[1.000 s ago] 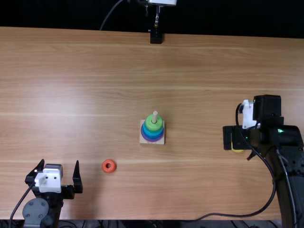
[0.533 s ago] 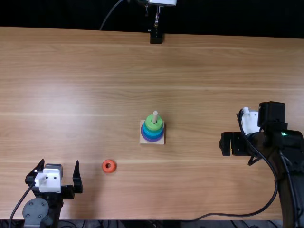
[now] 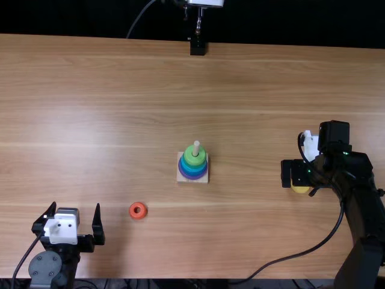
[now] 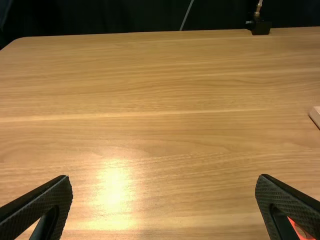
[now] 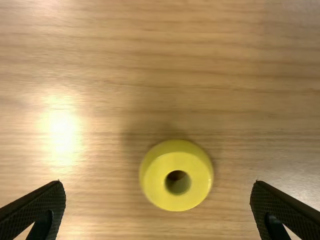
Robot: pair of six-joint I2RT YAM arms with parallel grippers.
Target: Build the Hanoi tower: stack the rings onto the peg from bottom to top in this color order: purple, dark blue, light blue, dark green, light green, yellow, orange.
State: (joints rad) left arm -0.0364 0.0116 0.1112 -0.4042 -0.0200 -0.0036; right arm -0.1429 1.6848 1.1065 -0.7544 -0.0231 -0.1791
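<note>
In the top view, coloured plastic-looking rings (image 3: pixel 193 169) sit on the pale wooden peg (image 3: pixel 196 148), green uppermost, so we judge yellow next; the small orange ring (image 3: pixel 132 211) lies on the brown wooden surface (image 3: pixel 108 108). In the left wrist view, our left claw (image 4: pixel 164 176) is wide open, empty. In the right wrist view, our right claw (image 5: pixel 158 183) spreads wide, empty, apparently to straddle the thick yellow ring (image 5: pixel 157 182) on the surface.

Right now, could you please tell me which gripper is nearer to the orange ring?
Left. The left gripper is left of the orange ring; the right gripper is far right, above the yellow ring.
</note>
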